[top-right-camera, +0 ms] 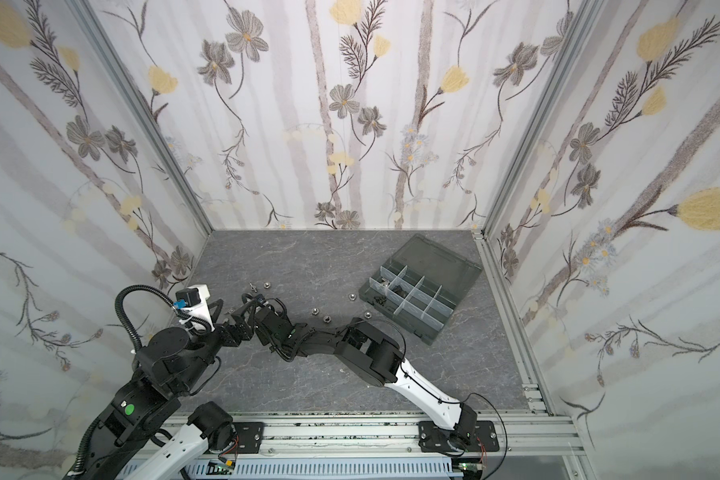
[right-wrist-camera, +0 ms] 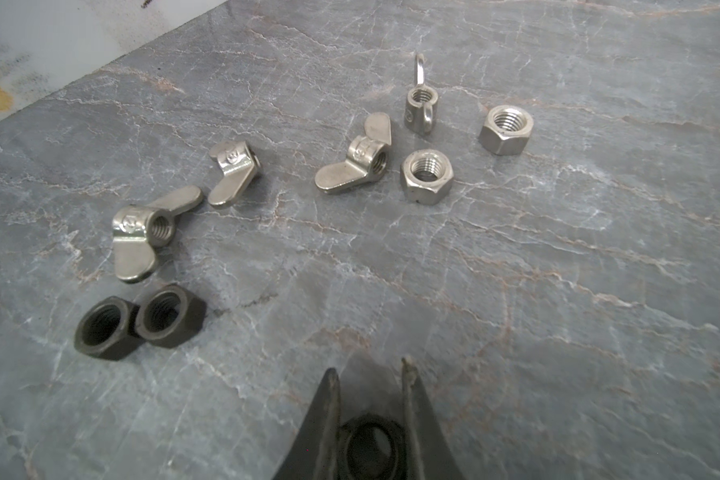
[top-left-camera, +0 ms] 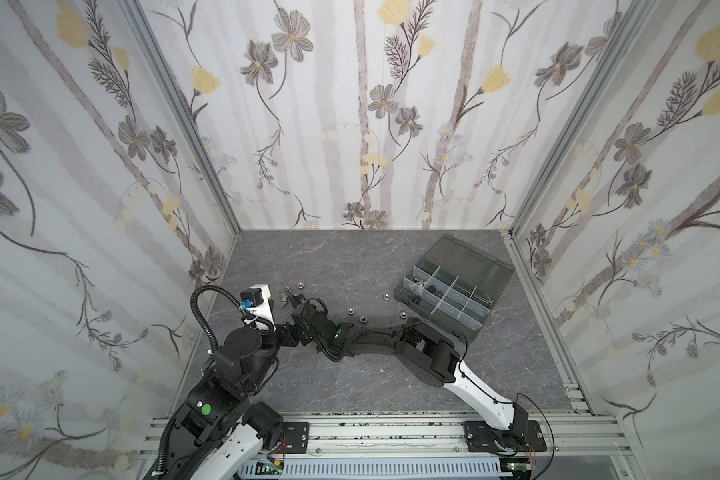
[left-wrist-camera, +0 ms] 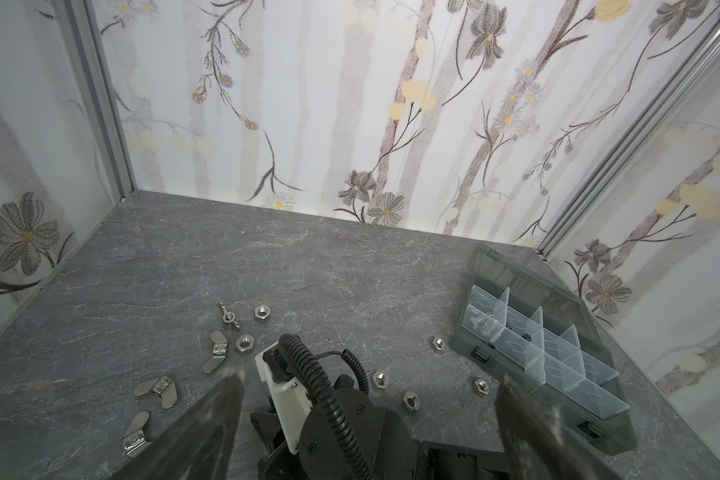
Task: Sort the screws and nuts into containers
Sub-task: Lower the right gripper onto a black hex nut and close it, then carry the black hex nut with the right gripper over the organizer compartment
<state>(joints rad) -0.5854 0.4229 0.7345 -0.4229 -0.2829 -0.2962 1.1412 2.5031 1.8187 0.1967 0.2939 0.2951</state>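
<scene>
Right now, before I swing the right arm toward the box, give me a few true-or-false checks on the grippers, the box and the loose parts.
1. The right gripper is shut on a black nut. True.
2. The left gripper is holding a nut too. False: its jaws stand wide open with nothing between them.
3. The organizer box has its lid closed. False: the lid is swung open and the compartments are exposed.
4. Two black nuts on the table touch each other. True.
5. Only hex nuts lie loose on the table. False: silver wing nuts lie there as well.
</scene>
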